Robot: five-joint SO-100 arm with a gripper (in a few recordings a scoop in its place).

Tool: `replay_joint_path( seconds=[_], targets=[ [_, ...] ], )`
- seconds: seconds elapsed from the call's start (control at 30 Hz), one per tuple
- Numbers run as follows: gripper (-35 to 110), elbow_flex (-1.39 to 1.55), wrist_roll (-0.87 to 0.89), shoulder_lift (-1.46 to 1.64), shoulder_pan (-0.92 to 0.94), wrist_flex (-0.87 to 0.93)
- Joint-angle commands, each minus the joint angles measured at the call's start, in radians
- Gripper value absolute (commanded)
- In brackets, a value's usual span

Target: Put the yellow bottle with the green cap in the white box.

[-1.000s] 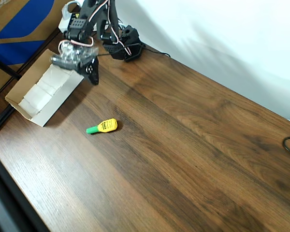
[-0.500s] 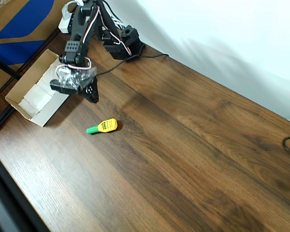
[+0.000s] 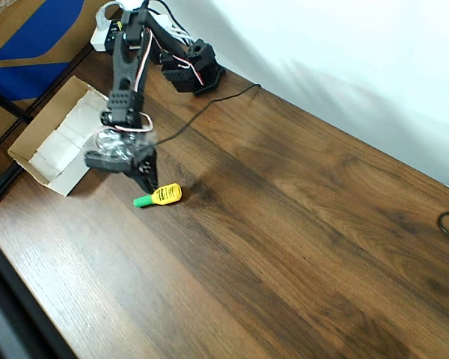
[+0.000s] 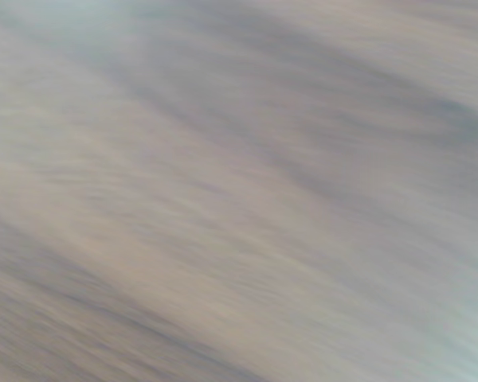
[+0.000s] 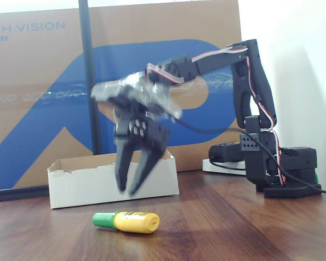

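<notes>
Jaws: gripper [image 5: 129,188] hanging tips-down above the tabletop [image 3: 299,247], its two fingers sitting narrowly parted with nothing between them.
White box [image 3: 30,161]: sitting at the left of the overhead view, just beside the gripper [image 3: 145,179].
Yellow bottle with the green cap [image 3: 158,196]: lying flat on the tabletop, long axis running left-right, cap pointing left in both views [image 5: 127,221], just below the fingertips, apart from them.
Wrist view: blurring into streaks.

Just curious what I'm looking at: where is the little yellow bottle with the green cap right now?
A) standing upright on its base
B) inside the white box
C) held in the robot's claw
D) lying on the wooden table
D: the yellow bottle lies on its side on the table, below the gripper and outside the white box.
</notes>
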Motion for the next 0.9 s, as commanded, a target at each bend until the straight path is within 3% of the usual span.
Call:
replay_joint_path(
  seconds=[0.0,0.5,0.87],
  targets=[
    [8,-0.041,-0.028,0.009,-0.026,-0.048],
    [15,0.067,-0.061,0.069,-0.031,-0.140],
    [16,0.172,-0.081,0.224,-0.074,0.031]
  ],
)
